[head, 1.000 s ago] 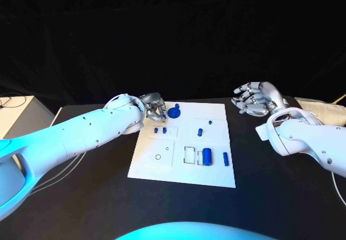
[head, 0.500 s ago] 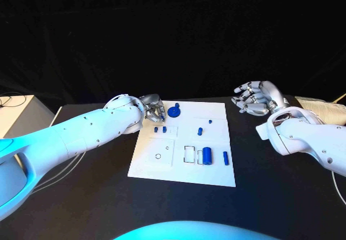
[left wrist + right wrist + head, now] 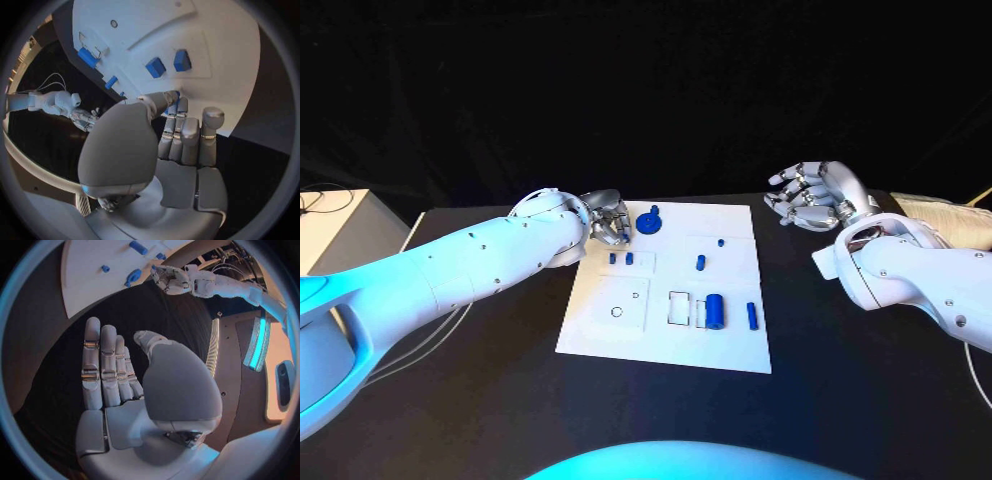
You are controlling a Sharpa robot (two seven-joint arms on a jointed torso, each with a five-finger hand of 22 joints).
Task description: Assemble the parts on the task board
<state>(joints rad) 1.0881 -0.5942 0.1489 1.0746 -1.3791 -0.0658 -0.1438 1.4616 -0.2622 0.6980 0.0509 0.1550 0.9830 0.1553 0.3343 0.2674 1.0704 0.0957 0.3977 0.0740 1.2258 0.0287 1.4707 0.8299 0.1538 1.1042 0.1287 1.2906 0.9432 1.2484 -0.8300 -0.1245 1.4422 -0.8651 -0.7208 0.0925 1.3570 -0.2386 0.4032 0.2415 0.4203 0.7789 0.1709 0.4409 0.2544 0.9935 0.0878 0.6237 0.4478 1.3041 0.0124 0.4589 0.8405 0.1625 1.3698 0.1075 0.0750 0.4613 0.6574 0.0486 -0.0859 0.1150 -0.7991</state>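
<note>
The white task board lies in the middle of the table. On it are a round blue part at the far left, two small blue parts, a short peg, a blue cylinder and a thin blue bar. My left hand hovers over the board's far left corner, right beside the round part. Its thumb presses against the fingertips, and a sliver of a small blue part shows pinched there, mostly hidden. My right hand is raised off the board's far right side, fingers loosely curled, empty.
A pale box stands past the table's left edge, with thin cables beside it. A beige object lies at the far right behind my right arm. Bare black table surrounds the board.
</note>
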